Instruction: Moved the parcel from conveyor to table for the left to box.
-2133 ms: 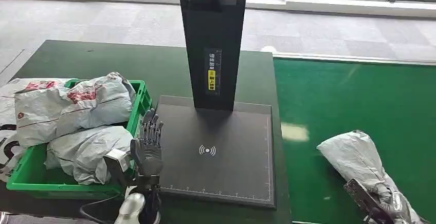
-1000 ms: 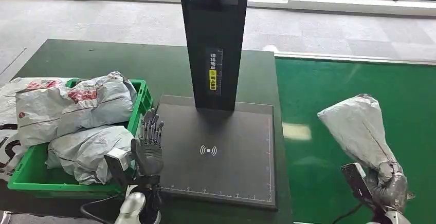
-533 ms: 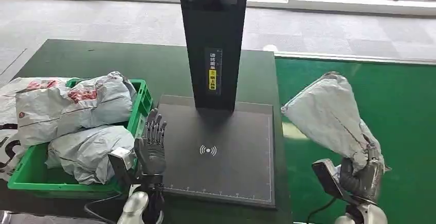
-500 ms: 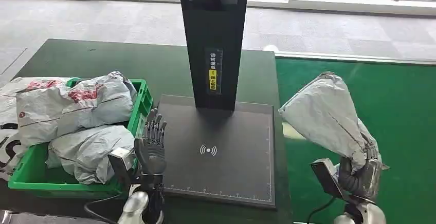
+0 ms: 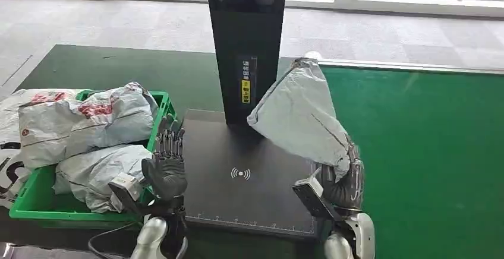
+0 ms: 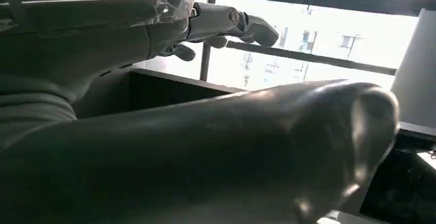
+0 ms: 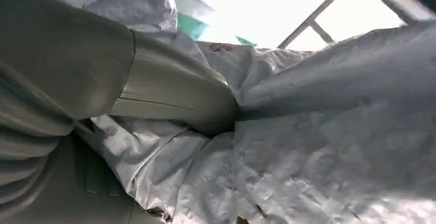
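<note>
My right hand (image 5: 343,186) grips a grey plastic parcel (image 5: 299,116) by its lower end and holds it upright in the air over the right part of the black scanner plate (image 5: 238,199). In the right wrist view the crumpled parcel (image 7: 329,147) lies against my thumb (image 7: 169,95). My left hand (image 5: 166,167) stands at the plate's left edge beside the green box (image 5: 163,113), fingers straight up and apart, holding nothing. The left wrist view shows those fingers (image 6: 226,21) stretched out above the thumb (image 6: 308,136).
The green box holds several grey parcels (image 5: 101,146), piled above its rim. A black scanner post (image 5: 245,45) rises from the back of the plate. The green conveyor belt (image 5: 428,152) runs along the right of the dark table (image 5: 119,69).
My right hand lifted the parcel off the conveyor and carried it left, from above the belt to above the scanner plate. The left hand shifted slightly left and tilted.
</note>
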You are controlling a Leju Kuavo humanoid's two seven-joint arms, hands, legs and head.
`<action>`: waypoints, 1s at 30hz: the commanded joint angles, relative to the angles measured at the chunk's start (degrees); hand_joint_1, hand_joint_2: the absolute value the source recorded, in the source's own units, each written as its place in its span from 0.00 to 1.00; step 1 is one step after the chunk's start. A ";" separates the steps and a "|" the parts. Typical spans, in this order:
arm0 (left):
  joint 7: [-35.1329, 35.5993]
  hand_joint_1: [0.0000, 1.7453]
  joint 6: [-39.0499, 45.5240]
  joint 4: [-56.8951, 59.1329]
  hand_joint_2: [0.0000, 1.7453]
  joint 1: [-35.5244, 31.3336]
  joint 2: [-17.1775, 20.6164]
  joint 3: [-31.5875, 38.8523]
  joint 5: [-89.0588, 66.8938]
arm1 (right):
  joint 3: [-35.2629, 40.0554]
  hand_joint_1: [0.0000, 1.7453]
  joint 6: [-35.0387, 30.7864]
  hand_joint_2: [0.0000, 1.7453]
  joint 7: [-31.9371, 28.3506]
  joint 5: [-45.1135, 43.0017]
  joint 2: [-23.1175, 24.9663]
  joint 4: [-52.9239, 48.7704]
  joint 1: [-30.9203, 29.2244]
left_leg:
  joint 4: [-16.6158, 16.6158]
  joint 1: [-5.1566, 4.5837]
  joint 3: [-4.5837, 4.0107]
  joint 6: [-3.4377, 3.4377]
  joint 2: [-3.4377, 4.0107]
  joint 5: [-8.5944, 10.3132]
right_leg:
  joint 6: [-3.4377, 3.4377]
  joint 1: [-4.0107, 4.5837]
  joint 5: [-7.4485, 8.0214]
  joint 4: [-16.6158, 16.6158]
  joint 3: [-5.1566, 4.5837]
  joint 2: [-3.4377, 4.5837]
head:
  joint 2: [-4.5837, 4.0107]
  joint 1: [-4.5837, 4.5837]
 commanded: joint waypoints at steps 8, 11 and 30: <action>0.15 0.00 -1.20 -20.38 0.00 5.74 -3.35 -4.29 -3.06 | 3.84 1.00 8.77 1.00 -0.22 -0.01 2.48 -0.65 2.95 | 0.00 0.02 -0.10 -0.02 -0.02 -0.01 | 0.02 0.01 -0.03 0.02 -0.12 -0.02 | 0.00 0.00; 0.15 0.00 -1.66 -20.43 0.00 5.24 -3.37 -3.15 -2.76 | 3.63 1.00 10.19 1.00 0.01 -0.27 2.31 0.26 2.84 | -0.02 0.02 -0.05 -0.01 -0.01 -0.01 | -0.01 0.02 -0.04 -0.01 -0.07 -0.02 | 0.00 0.00; 0.15 0.00 0.76 -21.11 0.00 5.37 -3.37 -3.55 -1.92 | 4.55 0.00 12.89 1.00 0.01 1.57 3.19 2.95 2.69 | -0.38 -0.11 0.08 -0.02 0.07 0.16 | 0.04 -0.12 0.09 -0.25 -0.02 0.06 | 0.00 0.00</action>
